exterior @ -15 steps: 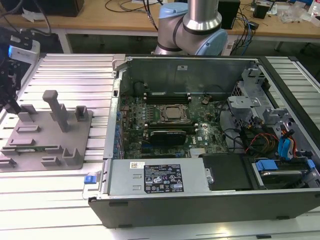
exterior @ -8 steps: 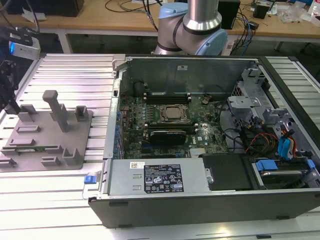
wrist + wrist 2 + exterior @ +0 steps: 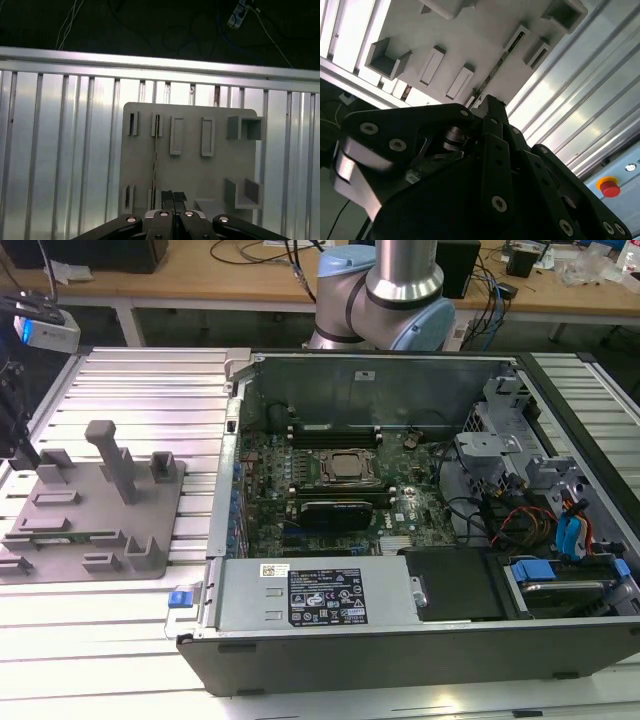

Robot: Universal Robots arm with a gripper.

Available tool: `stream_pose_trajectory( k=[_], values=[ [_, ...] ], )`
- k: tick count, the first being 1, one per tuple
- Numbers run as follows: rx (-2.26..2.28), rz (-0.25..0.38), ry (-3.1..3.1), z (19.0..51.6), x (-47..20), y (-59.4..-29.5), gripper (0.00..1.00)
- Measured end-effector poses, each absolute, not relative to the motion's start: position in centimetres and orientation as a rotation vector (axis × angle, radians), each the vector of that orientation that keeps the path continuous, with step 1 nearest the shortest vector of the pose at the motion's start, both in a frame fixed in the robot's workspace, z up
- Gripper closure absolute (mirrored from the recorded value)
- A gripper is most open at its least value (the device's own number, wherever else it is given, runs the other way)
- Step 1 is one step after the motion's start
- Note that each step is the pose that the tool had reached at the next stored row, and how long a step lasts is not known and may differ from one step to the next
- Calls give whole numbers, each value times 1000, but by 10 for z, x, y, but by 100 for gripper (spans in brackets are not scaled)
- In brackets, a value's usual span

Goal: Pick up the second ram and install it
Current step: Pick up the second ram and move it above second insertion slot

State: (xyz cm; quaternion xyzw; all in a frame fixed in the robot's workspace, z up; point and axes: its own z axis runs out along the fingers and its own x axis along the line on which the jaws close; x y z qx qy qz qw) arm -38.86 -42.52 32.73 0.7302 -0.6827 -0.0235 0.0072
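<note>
overhead, the gripper [image 3: 173,195] hangs closed and empty above the second ram [image 3: 155,165] standing in the grey fixture [image 3: 190,170].

Ribbed silver aluminium table [image 3: 60,150]: bare metal, glossy w/ glare. Flat grey fixture plate [image 3: 190,170]: matt plastic, smooth. Black gripper [image 3: 173,196]: matt, shiny metal screws.

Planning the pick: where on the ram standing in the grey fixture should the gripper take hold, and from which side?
I'd grip the second ram at its bare middle span, between the end slots of the fixture, coming straight down from above. It stands on edge, thin, so squeeze across its two flat faces.
</note>
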Motion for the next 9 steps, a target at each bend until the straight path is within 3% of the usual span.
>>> stream_pose_trajectory(
  k=[9],
  values=[
    [2235,-74,-2187,304,-394,-426,92]
  ],
)
